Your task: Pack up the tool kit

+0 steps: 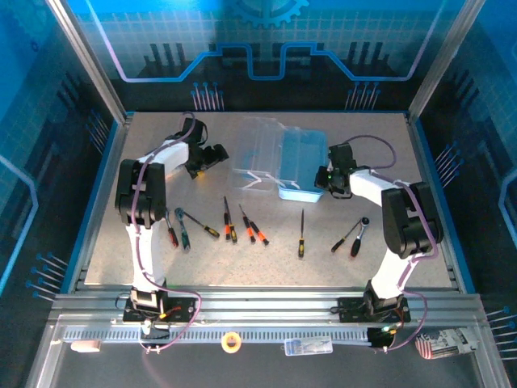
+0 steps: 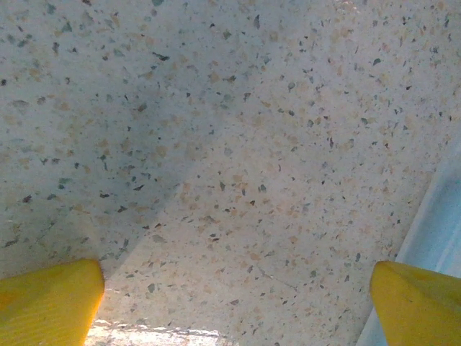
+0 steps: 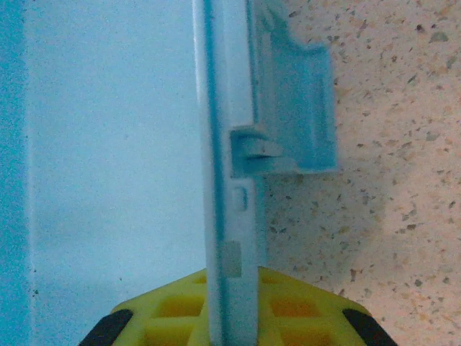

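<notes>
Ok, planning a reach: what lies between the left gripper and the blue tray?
Top view: the clear lid lies between the left gripper and the blue tray.

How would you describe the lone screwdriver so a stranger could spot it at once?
Find the blue case at the back middle. In front of its near edge lies one screwdriver, tip toward the case. It lies alone, between the bunched screwdrivers on the left and the ratchet on the right.

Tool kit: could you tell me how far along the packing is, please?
Done: the case lies open. In hand: the right gripper pinches its rim; the left gripper hangs open. Left: the screwdrivers and ratchet lie on the table, unpacked.
</notes>
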Motion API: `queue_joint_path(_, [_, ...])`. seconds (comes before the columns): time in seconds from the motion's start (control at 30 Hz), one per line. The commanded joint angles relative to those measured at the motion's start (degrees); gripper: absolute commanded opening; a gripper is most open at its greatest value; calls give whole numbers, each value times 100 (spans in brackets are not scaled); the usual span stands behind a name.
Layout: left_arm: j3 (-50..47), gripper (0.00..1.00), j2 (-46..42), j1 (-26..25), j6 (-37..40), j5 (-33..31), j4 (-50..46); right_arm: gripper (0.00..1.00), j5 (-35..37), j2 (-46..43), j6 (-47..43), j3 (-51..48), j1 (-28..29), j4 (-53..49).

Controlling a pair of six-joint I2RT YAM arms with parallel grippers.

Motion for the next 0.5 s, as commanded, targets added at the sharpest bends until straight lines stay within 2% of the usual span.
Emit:
queue_joint_path(0.0, [14,96,209,58,-84,-26,-32,15,-209,-65,324,-107,139,226])
queue_joint_path(0.1, [-231,96,-50,67,-123,-97,82,16,-267,45,94,77,220,180])
queue_joint_path(0.23, [-881,97,-902,156,-216,-493,333,18,-309,308,-265,574,266,-175])
queue_joint_path(0.33, [-1432,99,-1704,215,-368,-713,535,25,-364,286,-293,733,273,-293])
queue_joint_path(0.47, [-2188,99,-2581,198,-522,-650,926,38,-296,207,-378,1112,269,-673])
